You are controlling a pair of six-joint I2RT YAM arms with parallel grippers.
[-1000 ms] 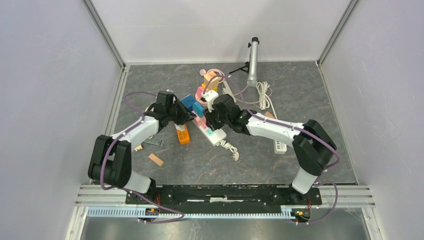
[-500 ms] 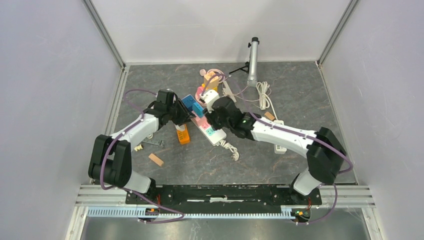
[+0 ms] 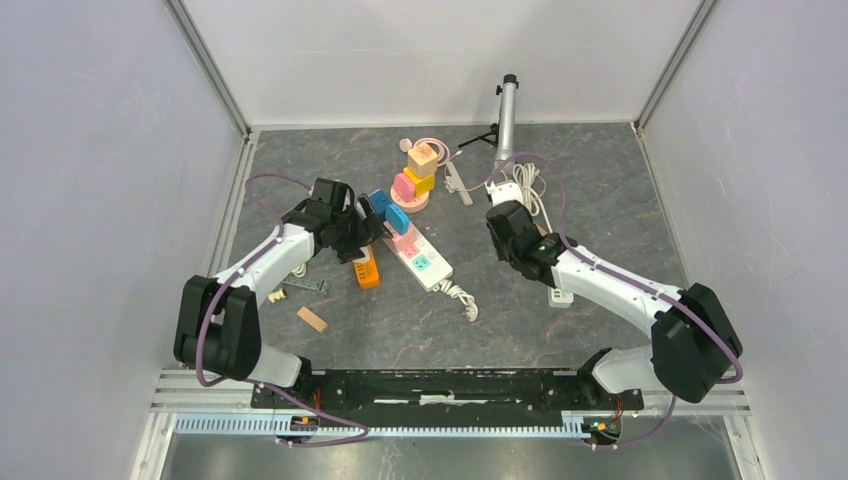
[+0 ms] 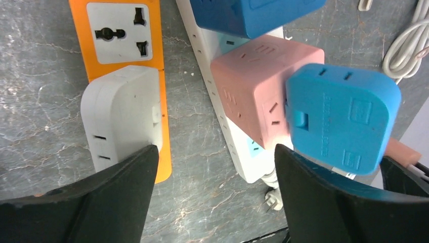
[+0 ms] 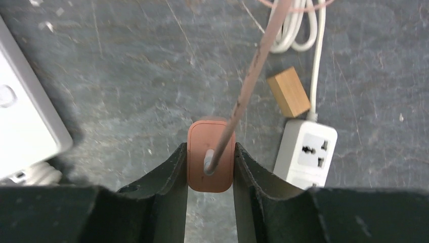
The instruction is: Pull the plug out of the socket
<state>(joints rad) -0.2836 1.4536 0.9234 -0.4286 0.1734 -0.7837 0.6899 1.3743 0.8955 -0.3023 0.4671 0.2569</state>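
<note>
The plug (image 5: 211, 154) is a salmon-coloured block with a pink cord (image 5: 253, 76) running up from it. My right gripper (image 5: 210, 167) is shut on its two sides and holds it above bare table, clear of the socket. The socket is a white power strip (image 3: 420, 260) in the middle of the table, carrying a pink adapter (image 4: 248, 96) and a light blue one (image 4: 341, 116). In the top view my right gripper (image 3: 512, 232) hangs to the right of the strip. My left gripper (image 4: 215, 182) stands wide open just left of the strip, holding nothing.
An orange strip (image 4: 121, 30) with a white adapter (image 4: 121, 111) lies left of the white one. A second white strip (image 5: 306, 147) and a wooden block (image 5: 288, 91) lie below my right gripper. A grey cylinder on a stand (image 3: 507, 125) and coiled white cable (image 3: 528, 185) are behind.
My left gripper has opened and let go of the adapters on the strip. My right arm has swung right, away from the strip, carrying the plug.
</note>
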